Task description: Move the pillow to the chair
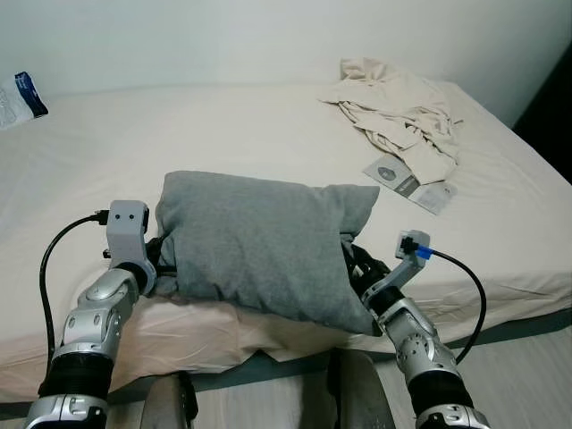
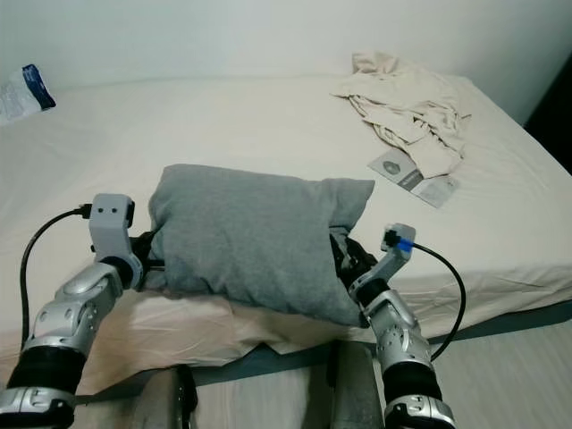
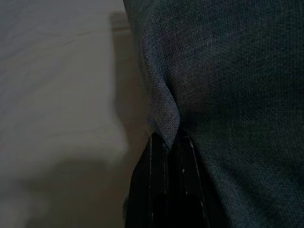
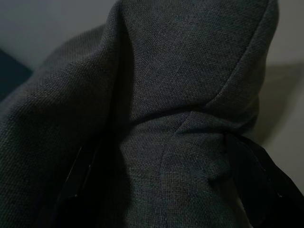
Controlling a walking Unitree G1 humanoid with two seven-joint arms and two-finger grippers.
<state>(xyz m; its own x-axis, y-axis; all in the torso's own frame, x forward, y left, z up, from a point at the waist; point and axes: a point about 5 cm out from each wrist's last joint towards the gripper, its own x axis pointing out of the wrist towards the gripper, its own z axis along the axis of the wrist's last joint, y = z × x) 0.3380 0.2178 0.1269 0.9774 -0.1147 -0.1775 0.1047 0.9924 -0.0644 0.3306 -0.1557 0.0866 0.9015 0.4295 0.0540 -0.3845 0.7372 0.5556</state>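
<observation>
- Your left hand (image 3: 164,142) pinches a fold at the pillow's (image 1: 264,241) left end.
- Your right hand (image 4: 164,156) is open around bunched fabric at its right end.
- The pillow sits at the bed's (image 1: 223,134) near edge, between both hands.

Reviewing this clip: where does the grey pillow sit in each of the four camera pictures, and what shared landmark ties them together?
Left eye view: grey pillow at centre, on the near edge of the bed.
Right eye view: centre, slightly left.
Left wrist view: covers the right side, its fabric pinched by the left gripper.
Right wrist view: across most of the frame, between the right gripper's fingers.
Shared landmark: the cream bed sheet.
</observation>
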